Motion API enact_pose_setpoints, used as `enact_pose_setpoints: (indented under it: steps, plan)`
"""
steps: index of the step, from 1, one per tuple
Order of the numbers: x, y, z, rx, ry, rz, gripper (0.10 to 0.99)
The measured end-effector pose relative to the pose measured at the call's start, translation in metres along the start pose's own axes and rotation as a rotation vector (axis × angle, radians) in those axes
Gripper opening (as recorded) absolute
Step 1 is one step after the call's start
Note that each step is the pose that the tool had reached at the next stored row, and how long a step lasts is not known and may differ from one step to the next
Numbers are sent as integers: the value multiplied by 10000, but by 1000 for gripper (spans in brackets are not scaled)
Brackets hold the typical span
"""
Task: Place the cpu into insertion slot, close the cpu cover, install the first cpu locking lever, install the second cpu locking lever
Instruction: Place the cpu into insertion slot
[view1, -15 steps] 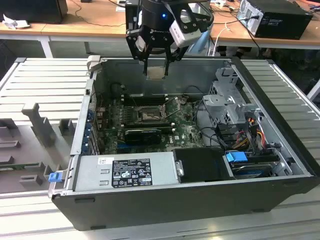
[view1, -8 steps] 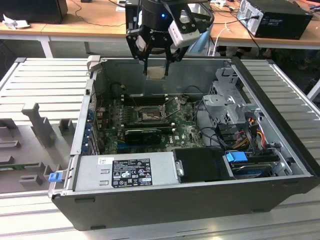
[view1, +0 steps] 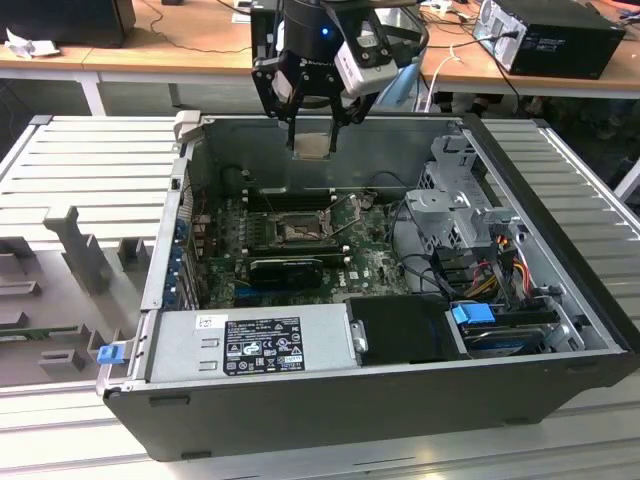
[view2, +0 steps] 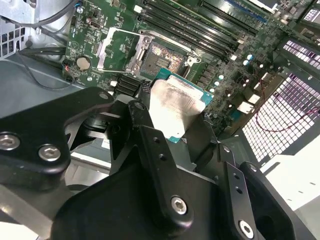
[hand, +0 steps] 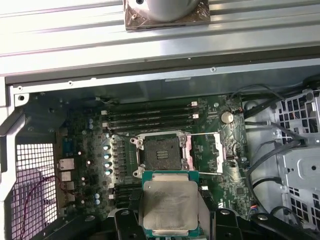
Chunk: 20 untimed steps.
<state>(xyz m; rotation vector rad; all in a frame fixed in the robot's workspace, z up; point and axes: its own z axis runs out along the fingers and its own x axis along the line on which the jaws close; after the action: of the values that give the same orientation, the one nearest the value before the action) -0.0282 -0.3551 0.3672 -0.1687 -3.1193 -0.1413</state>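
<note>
My gripper hangs above the back wall of the open computer case, shut on the cpu, a flat square chip with a dull silver top. In both wrist views the cpu sits between the black fingers. Below it on the green board lies the insertion slot, dark, bare and uncovered. The cpu cover stands swung open beside the slot.
Long black memory slots run next to the socket. A labelled power supply fills the case's near side. On the exterior view's right stand a metal drive cage and loose cables. The case rests on a ribbed grey table.
</note>
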Motion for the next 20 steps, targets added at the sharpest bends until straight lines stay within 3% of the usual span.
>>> enact_pose_setpoints:
  steps: [20]
  plan:
    - [0, 0, 0, -15, -69, 770, 525]
